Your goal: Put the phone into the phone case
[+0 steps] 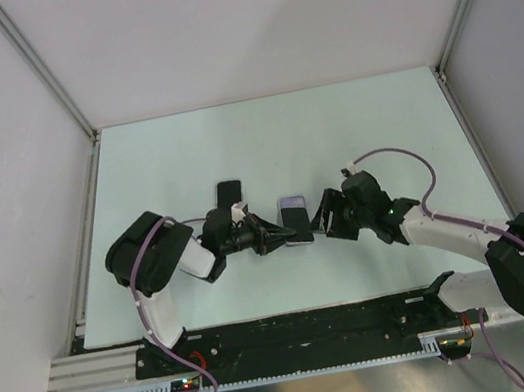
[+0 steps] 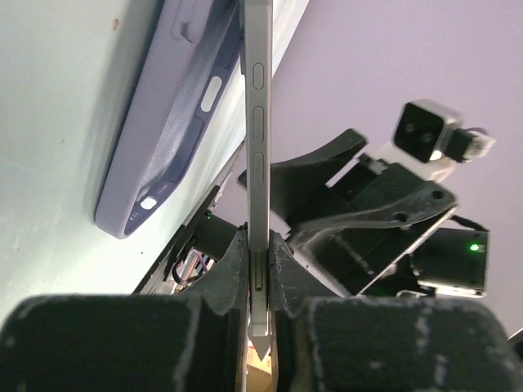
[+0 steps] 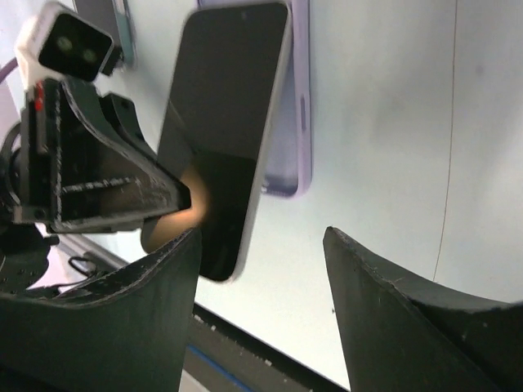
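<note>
My left gripper [image 1: 277, 233] [image 2: 259, 273] is shut on the phone [image 2: 255, 122], pinching its thin silver edge so it is held roughly flat above the table. The black screen of the phone [image 3: 225, 131] [image 1: 295, 223] faces the right wrist camera. The lavender phone case [image 2: 172, 114] [image 3: 298, 106] [image 1: 290, 201] lies on the pale green table just behind the phone, open side toward it. My right gripper [image 1: 325, 217] [image 3: 261, 273] stands open close to the phone's right side, nothing between its fingers; its left finger [image 3: 155, 294] is near the phone's lower corner.
A second dark flat slab [image 1: 229, 194] [image 3: 114, 33] lies on the table behind the left gripper. The table's near edge with a black rail [image 1: 295, 327] runs below both arms. Grey walls enclose the table [image 1: 234, 150] on three sides.
</note>
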Tool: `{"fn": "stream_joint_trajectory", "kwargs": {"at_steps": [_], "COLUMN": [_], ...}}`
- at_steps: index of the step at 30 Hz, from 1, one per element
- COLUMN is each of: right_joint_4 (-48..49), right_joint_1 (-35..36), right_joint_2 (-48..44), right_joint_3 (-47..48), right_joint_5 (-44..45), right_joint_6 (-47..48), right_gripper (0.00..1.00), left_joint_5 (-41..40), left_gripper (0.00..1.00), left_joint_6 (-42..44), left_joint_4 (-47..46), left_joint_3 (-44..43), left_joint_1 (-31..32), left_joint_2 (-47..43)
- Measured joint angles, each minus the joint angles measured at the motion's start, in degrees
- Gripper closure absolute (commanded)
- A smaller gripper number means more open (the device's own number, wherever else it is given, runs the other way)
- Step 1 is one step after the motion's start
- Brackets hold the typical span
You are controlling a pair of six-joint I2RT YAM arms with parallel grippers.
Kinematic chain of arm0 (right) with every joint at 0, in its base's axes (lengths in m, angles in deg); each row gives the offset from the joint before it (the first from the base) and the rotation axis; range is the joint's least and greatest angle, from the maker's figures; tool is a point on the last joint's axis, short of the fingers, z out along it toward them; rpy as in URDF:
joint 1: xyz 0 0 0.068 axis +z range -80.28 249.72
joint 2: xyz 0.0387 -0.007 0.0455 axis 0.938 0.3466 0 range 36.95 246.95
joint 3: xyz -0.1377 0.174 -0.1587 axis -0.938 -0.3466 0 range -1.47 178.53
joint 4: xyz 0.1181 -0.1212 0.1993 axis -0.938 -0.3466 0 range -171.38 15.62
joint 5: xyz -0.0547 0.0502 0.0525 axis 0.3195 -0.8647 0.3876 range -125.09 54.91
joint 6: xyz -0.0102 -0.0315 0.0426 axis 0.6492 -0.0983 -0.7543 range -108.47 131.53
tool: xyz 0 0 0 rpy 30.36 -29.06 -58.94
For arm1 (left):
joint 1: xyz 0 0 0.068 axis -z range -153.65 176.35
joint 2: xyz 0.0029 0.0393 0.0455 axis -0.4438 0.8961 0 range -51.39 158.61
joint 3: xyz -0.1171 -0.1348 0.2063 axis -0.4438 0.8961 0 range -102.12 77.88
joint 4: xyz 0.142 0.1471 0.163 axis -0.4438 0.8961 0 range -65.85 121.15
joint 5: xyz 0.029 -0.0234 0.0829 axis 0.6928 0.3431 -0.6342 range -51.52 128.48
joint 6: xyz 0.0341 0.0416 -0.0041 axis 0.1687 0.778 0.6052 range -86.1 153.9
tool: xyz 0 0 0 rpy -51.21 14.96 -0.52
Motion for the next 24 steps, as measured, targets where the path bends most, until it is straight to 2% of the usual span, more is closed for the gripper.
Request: {"fn": "stream_joint_trajectory", "kwargs": {"at_steps": [6,9,16,21,24], "right_joint_4": [6.4,9.2,15.4,17.9,19.1], "right_joint_1": [1.5,2.3,3.4,3.4,3.2], "right_joint_2": [-4.0,-5.7,-5.0,-1.0,0.4], "right_joint_3": [-8.3,-10.4,-11.2,-11.4,-11.4], "right_joint_5": [-3.0,-3.7,-4.0,-4.2,-4.1], "right_joint_6": [-9.2,-13.0,-19.5,-22.3,-23.7], "right_gripper": [0.34,0.39,0.66,0.80,0.90], "left_joint_5": [-0.2,-0.4,-1.2,-2.4,-3.5], "left_gripper": [0.97,0.97,0.98,0.98,0.94], "left_joint_6": [0.1,0.1,0.0,1.2,2.4], "left_joint_4": [-0.3,-0.5,-1.1,-1.4,-1.5], "left_joint_3": [-0.8,-0.9,-1.1,-1.4,-1.4], "left_joint_1": [0.2,0.2,0.4,0.3,0.1], "left_joint_2": [0.8,1.0,1.5,2.2,2.6]}}
